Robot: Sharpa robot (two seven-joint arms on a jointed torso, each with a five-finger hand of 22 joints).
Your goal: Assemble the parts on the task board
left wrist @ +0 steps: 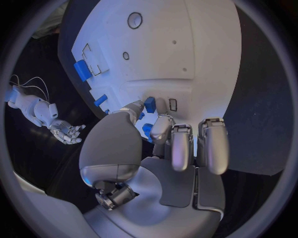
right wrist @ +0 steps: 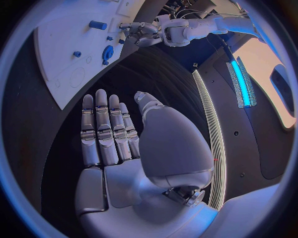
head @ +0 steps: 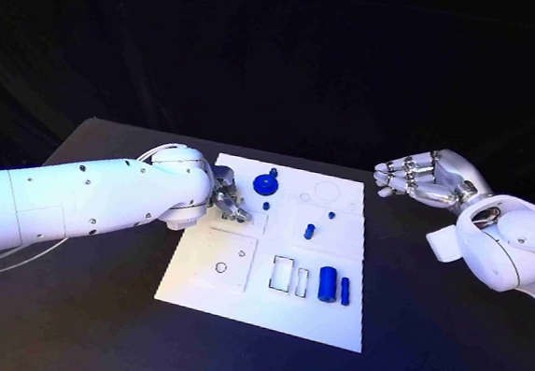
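The white task board (head: 329, 322) lies mid-table. My left hand (head: 222, 200) is over its left half, thumb and a finger pinching a small blue part (left wrist: 150, 104) above the board (left wrist: 186, 54), beside a small rectangular slot (left wrist: 173, 104). A round blue part (head: 265, 184) stands near the far edge. Small blue pegs (head: 311, 232) dot the middle, and a blue cylinder (head: 328, 283) with a slim blue bar (head: 346, 291) lies at the near right. My right hand (head: 418, 180) hovers right of the board's far corner, empty, its fingers (right wrist: 106, 129) straight and side by side.
Black table (head: 424, 322) surrounds the board on all sides. Two white rectangular recesses (head: 282, 273) sit left of the blue cylinder. A round outline (head: 328, 191) marks the board's far right corner.
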